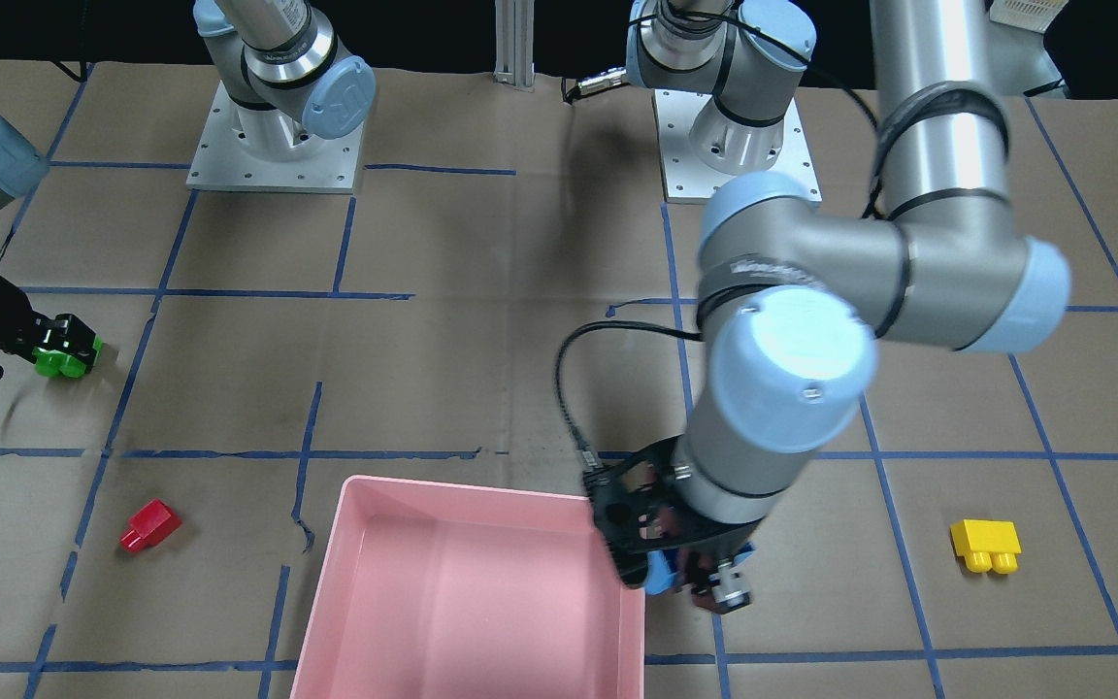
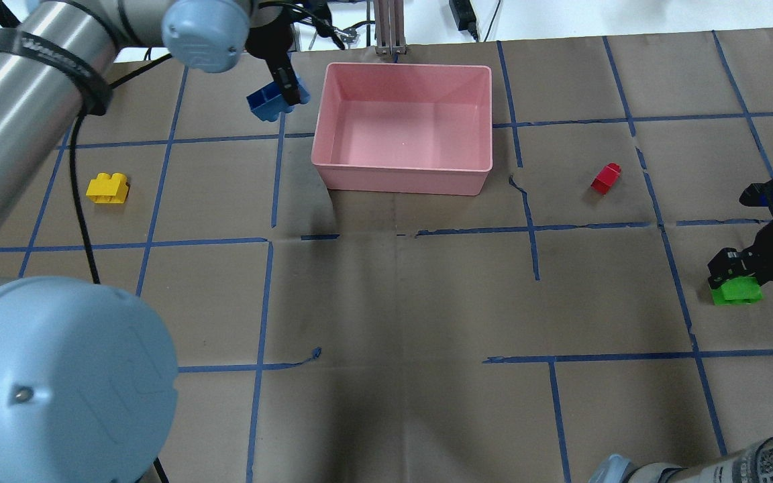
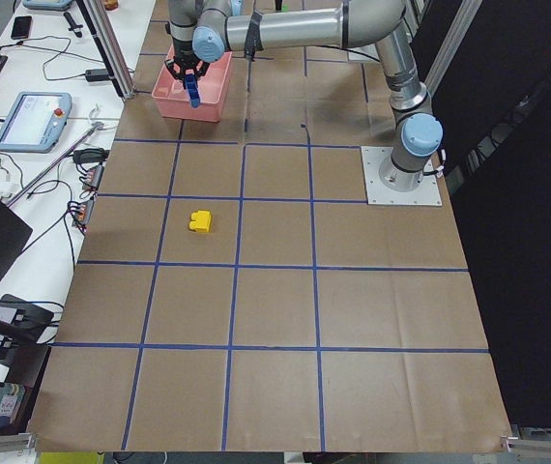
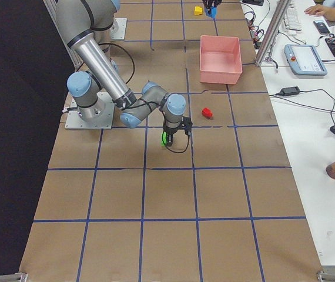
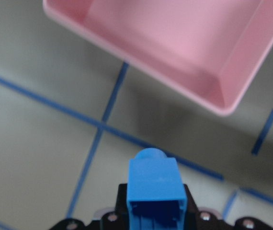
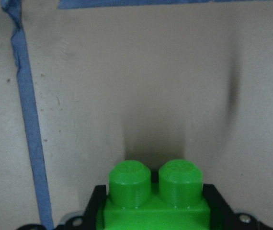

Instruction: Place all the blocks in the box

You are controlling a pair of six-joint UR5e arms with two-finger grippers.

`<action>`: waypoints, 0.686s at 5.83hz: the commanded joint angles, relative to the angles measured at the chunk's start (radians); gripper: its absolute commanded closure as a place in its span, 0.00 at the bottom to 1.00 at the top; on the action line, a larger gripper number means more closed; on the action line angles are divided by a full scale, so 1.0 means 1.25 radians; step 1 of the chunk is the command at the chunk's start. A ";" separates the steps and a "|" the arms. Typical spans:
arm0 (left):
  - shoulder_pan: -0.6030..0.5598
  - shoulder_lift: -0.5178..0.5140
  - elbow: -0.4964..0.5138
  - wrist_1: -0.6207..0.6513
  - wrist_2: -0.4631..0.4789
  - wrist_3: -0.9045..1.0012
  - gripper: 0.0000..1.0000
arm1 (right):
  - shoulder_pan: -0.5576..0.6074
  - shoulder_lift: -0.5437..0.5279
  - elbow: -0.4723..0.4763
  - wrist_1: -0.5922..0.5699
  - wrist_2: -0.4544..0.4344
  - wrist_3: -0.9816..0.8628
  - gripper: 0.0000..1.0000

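**Operator:** What does your left wrist camera give you that the overhead one doesn't?

**Robot:** From the wrist I see the blue block (image 5: 154, 189) end-on, with its hollow underside towards the lens. The box (image 5: 175, 84) is ahead and to the right, its corner just past the block. The overhead view shows the placing instead. My left gripper (image 2: 286, 92) is clamped on that block, holding it off the table (image 2: 393, 302) just outside the box's left wall, near the far corner.

**Operator:** And the right side?

**Robot:** The right wrist camera shows little more than the green block (image 6: 154, 201), two studs pointing away, pinched between my black fingers (image 6: 216, 203). The overhead view locates it. My right gripper (image 2: 735, 267) is closed on it out at my right edge, well apart from the box. I cannot tell whether it touches the table.

**Operator:** How do your arms stand?

**Robot:** My left arm (image 2: 24, 100) is stretched long to the far side, wrist turned down. In the right-side view my right arm (image 4: 138, 111) is folded low, with the gripper pointing straight down.

**Operator:** The other blocks?

**Robot:** The yellow block (image 2: 107, 187) lies on my left. The red block (image 2: 605, 178) lies between the box and the green one. Both are on the table.
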 commanded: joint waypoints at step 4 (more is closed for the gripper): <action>-0.034 -0.122 0.120 -0.001 -0.013 -0.017 0.11 | 0.081 -0.006 -0.451 0.379 0.012 0.075 0.61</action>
